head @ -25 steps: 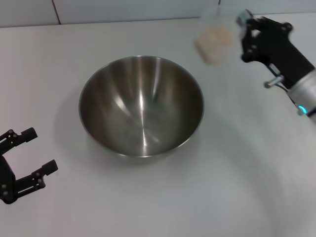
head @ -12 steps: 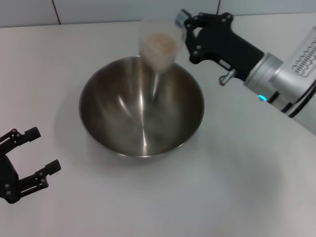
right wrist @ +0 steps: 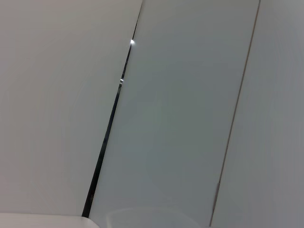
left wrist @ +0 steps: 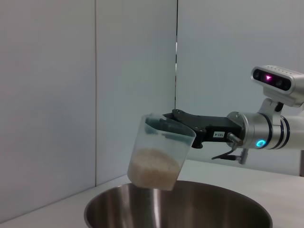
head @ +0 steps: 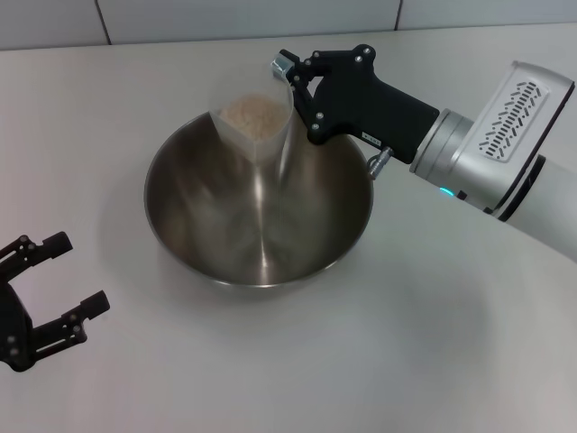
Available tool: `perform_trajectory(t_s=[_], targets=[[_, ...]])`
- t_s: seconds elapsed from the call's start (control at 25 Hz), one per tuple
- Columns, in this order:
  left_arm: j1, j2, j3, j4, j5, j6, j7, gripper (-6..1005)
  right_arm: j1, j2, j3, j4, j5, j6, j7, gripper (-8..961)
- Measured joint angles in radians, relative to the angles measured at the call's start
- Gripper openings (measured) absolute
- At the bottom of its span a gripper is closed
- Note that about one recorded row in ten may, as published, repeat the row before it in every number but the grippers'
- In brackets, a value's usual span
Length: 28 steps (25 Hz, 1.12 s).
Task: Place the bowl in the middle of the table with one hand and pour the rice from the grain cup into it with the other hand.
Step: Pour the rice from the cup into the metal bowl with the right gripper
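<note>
1. Table (head: pixel 433 361): white and flat, with a panelled wall (head: pixel 225 18) behind its far edge. The right wrist view shows only wall panels and seams.
2. Right arm (head: pixel 505 153): reaches in from the right across the table toward the bowl's far side. Nothing stands between it and the bowl.
3. Bowl (head: pixel 216 253): sits on the table about mid-table, upright. The inside looks bare steel; no grains visible in it.
4. Right gripper (head: pixel 293 86): above the bowl's far rim, clamped on the cup's upper part.
5. Left gripper (head: pixel 56 280): low near the table's left front edge, well apart from the bowl. Fingers spread, holding nothing.
6. Cup (head: pixel 255 131): clear plastic, held in the air over the far part of the bowl, clear of the rim. In the left wrist view the cup (left wrist: pixel 161 156) is tilted slightly, mouth still up, just above the bowl (left wrist: pixel 190 209).
7. Rice (head: pixel 252 115): pale heap inside the cup, filling the lower part (left wrist: pixel 154 166). None seen spilling.
</note>
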Motion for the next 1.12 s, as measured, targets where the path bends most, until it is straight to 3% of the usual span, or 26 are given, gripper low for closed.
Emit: perform_trajectory(t_s=[0.16,0.48,1.12], targets=[[0.002,0.000,-0.001,0.000,0.000,0.003,-0.002,825,-0.002,0.000,-0.006,-0.002,-0.001,-0.006,-0.026,6],[0.005,0.000,-0.001,0.000,-0.005,0.005,-0.002,825,-0.014,-0.001,-0.001,-0.004,0.005,-0.056,-0.279,6],[0.005,-0.005,-0.001,0.002,-0.002,0.004,0.003,825,-0.047,0.002,0.033,0.087,0.011,-0.063,-0.935,6]])
